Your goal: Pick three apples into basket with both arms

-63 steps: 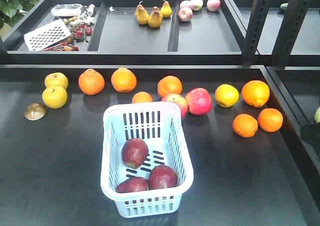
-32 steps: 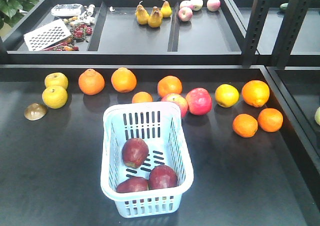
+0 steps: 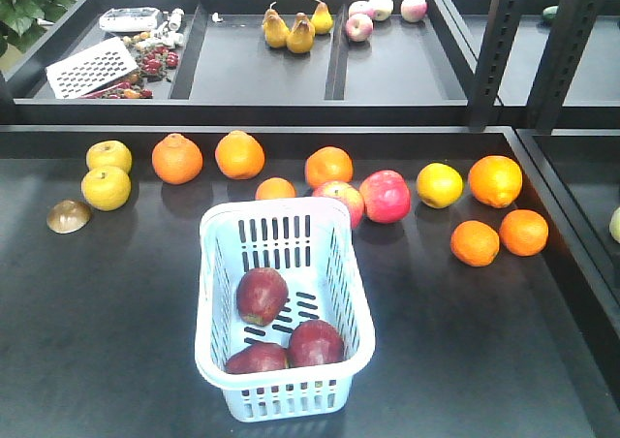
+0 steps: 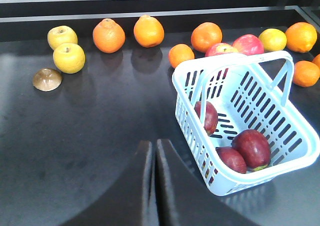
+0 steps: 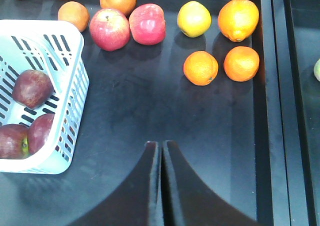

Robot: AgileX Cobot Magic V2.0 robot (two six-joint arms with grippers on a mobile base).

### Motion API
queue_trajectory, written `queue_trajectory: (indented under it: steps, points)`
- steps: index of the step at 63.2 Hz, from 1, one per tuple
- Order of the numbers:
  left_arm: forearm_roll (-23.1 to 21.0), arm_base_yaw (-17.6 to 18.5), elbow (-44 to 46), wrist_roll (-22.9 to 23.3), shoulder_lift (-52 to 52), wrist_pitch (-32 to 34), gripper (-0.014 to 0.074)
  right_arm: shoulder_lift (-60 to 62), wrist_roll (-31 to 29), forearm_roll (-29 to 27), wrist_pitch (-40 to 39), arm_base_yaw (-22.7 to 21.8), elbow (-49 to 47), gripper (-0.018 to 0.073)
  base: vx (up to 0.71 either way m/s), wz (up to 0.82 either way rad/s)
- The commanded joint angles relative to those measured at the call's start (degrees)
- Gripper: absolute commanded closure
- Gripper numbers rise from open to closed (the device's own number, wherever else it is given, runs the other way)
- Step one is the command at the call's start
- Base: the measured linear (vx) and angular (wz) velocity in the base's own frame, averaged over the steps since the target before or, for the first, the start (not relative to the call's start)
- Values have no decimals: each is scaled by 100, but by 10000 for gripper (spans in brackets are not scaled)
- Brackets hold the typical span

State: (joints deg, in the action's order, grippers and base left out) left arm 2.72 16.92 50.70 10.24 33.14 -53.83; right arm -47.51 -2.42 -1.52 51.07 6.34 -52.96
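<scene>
Ahead and to the right of the left jaws (image 4: pixel 153 151): one pale blue slotted basket (image 3: pixel 218 227) on the dark counter (image 3: pixel 107 331), hoop handle (image 4: pixel 280 83) raised across it in the left wrist view.

Contents: three dark maroon apples (image 3: pixel 262 296), all inside. One lies alone toward the middle of the floor; the other two (image 3: pixel 315 343) sit touching at the near end wall. They rest low against the slotted bottom, as loose round fruit does once let go, kept from rolling by the walls and each other.

Left jaws: pressed together, tips meeting, nothing between them; held over bare counter, apart from the basket's near corner.

Right jaws (image 5: pixel 161 151): likewise drawn together and empty; the basket lies to their left, well clear.

Neither arm shows in the front view, which suggests both are pulled back toward the robot. By my reading the task count is met and the jaws are closed because no pick is left.

Not for picking, beyond the jaws along the far side of the counter:
- two blushed pink-red apples (image 3: pixel 385 196), just behind the basket's far rim
- oranges (image 3: pixel 177 158), several, strung along the row
- two yellow apples (image 3: pixel 106 187), far left
- a brown halved fruit (image 3: pixel 69 216), type unclear
</scene>
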Motion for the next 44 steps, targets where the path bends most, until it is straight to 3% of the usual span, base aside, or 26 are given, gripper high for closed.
queue_trajectory:
  steps: [1,14,24,34,44]
  points:
    - [-5,-13,115,21,34,358,603,45,-62,42,-382,-35,-136,568,0,0]
    - [2,-13,115,21,34,358,603,45,-62,42,-382,-35,-136,568,0,0]
    - [357,-13,-298,6,-319,895,603,45,-62,42,-377,-35,-136,568,0,0]
    - [349,-58,-1401,19,-1232,2068,603,45,-62,42,-371,-35,-136,568,0,0]
    - [348,-542,-2827,19,-2335,3624,603,45,-62,42,-371,-35,-136,568,0,0]
